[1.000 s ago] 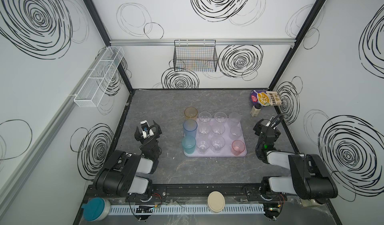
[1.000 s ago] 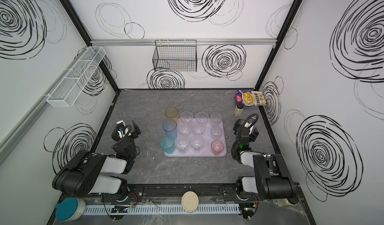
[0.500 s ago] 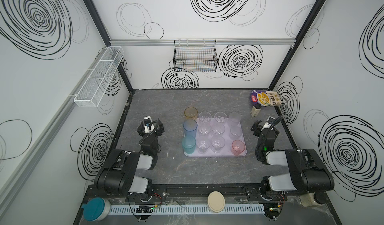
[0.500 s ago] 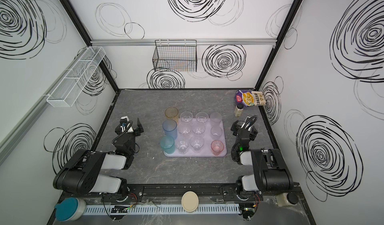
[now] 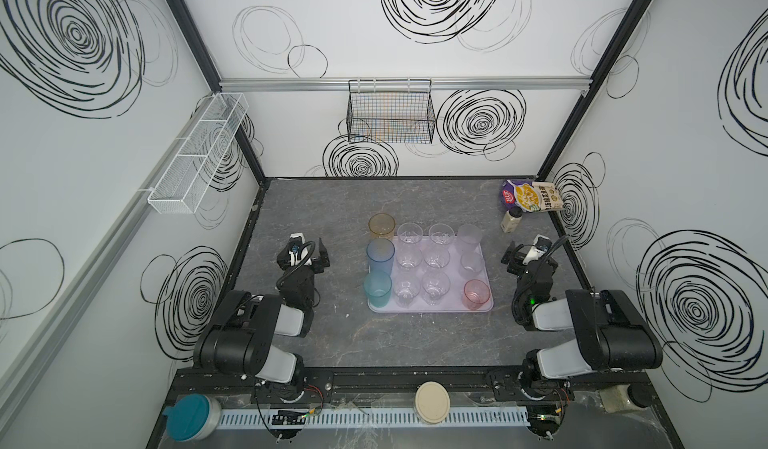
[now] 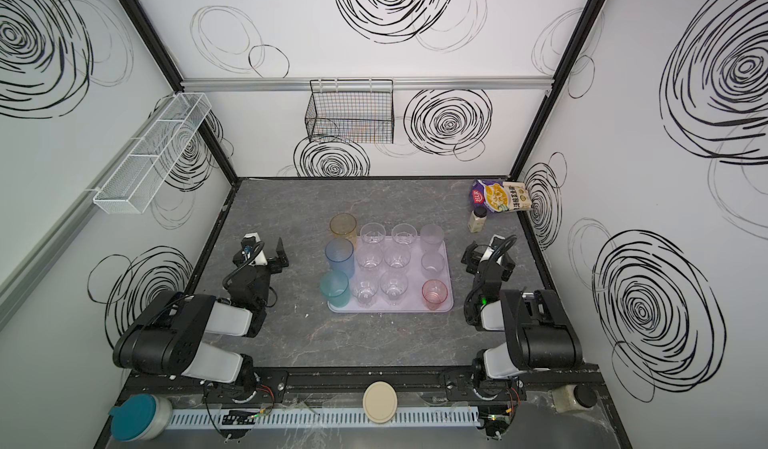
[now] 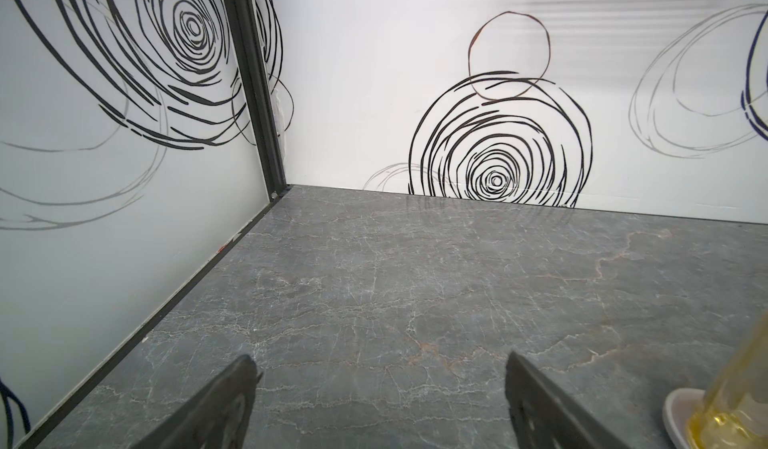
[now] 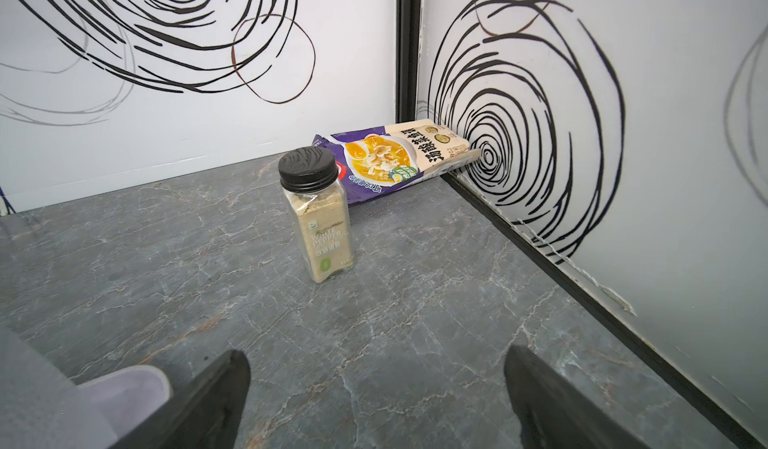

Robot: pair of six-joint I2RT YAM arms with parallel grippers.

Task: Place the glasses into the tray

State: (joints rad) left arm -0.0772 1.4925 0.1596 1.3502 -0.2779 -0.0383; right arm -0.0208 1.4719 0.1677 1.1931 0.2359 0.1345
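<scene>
Twelve round see-through glasses (image 5: 434, 256) (two frosted) stand rims-up on the flat lilac tray (image 5: 432, 307), long axis left-right. I see left gripper (image 5: 305, 256) and right gripper (image 5: 528, 258) spread wide, empty, over the veined grey tabletop (image 5: 332, 343).

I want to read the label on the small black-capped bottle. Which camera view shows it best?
The right wrist view: the bottle stands upright and close, its WHITE PEPPER label legible. In both top views it is tiny beside the snack packet, label unreadable. The left wrist view misses it.
</scene>
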